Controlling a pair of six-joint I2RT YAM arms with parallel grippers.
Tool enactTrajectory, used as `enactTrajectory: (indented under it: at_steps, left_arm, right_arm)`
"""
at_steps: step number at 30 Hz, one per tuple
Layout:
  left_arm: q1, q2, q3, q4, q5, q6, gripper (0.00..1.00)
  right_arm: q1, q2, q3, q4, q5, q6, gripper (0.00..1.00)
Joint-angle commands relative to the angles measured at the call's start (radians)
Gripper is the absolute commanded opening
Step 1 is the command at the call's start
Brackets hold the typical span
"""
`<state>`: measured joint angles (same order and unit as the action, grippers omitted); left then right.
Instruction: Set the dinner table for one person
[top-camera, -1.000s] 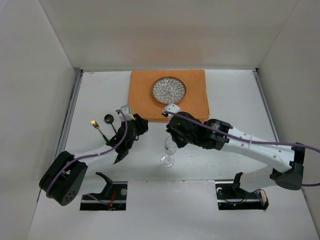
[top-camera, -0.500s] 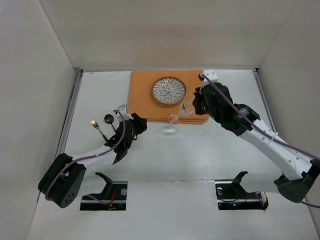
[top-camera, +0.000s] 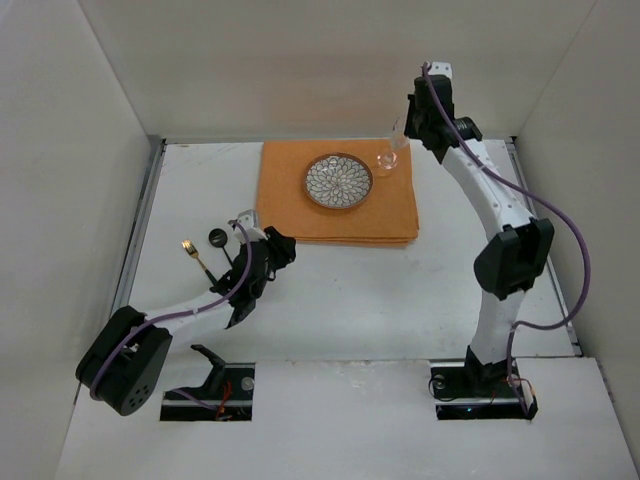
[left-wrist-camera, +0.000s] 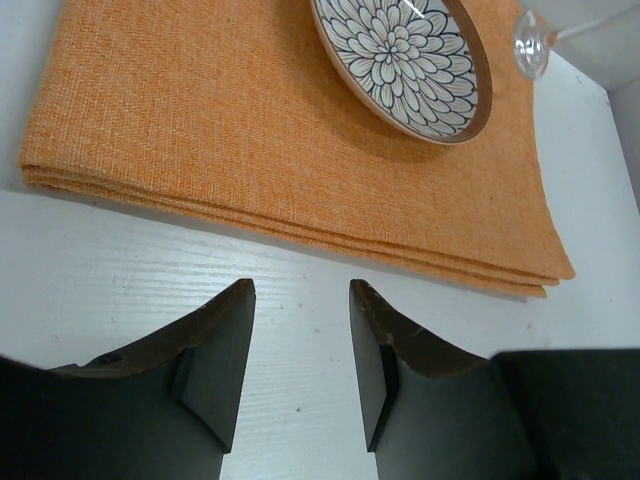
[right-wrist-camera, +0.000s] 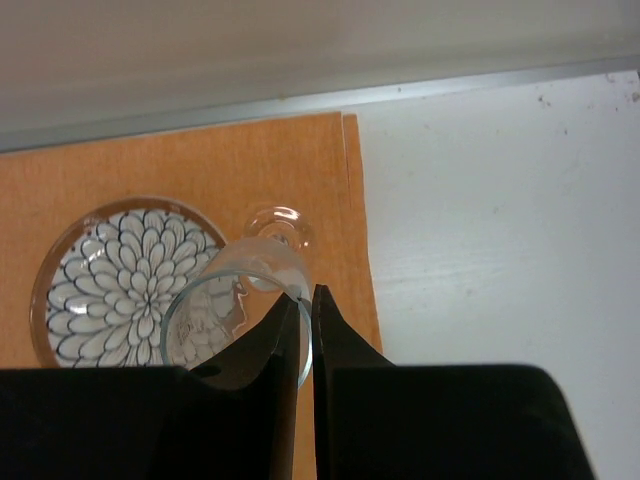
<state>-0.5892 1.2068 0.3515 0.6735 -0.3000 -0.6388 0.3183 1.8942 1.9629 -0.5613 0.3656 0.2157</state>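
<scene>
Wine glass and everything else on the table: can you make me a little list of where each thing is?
wine glass: rim pinched by right gripper, at placemat's far right corner, beside plate
plate: on orange placemat, flower pattern
left gripper: open, empty, over table near placemat's near edge
fork: on table, left of placemat

On the dinner table (top-camera: 400, 300), a placemat (top-camera: 300, 205) lies at the far middle with a plate (top-camera: 338, 181) on it, a glass (top-camera: 388, 155) is just right of the plate over the mat's far right part, and a fork (top-camera: 196, 257) and a small round piece (top-camera: 216, 238) lie left of the mat.
</scene>
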Motion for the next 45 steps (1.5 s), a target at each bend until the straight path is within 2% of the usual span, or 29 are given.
enactTrajectory:
  at_steps: [1,15,24,26,29,33,41,45]
  left_arm:
    - [-0.005,-0.007,-0.013,0.063,-0.011,-0.013,0.40]
    - [-0.001,0.023,-0.008,0.070,-0.005,-0.027,0.41]
    - [0.007,0.031,-0.011,0.075,-0.005,-0.027,0.41]
    - [0.007,0.036,-0.009,0.075,-0.005,-0.027,0.41]
    - [0.007,0.039,-0.009,0.075,-0.005,-0.027,0.41]
    - [0.009,0.048,-0.006,0.075,-0.005,-0.027,0.41]
    - [0.010,0.054,-0.003,0.075,-0.005,-0.027,0.41]
    - [0.010,0.056,-0.003,0.075,-0.005,-0.027,0.41]
  right_arm:
    - [-0.020,0.070,0.216,0.000,0.010,-0.016,0.04]
    - [-0.028,0.310,0.470,-0.144,0.027,-0.064,0.05]
    - [-0.025,0.422,0.545,-0.163,0.027,-0.065,0.09]
    - [-0.025,0.445,0.564,-0.167,0.030,-0.065,0.14]
    - [-0.025,0.460,0.568,-0.160,0.030,-0.056,0.31]
    - [-0.025,0.459,0.580,-0.134,0.026,-0.049,0.45]
    - [-0.025,0.416,0.605,-0.095,0.012,-0.044,0.55]
    - [-0.028,0.410,0.625,-0.089,0.006,-0.039,0.56]
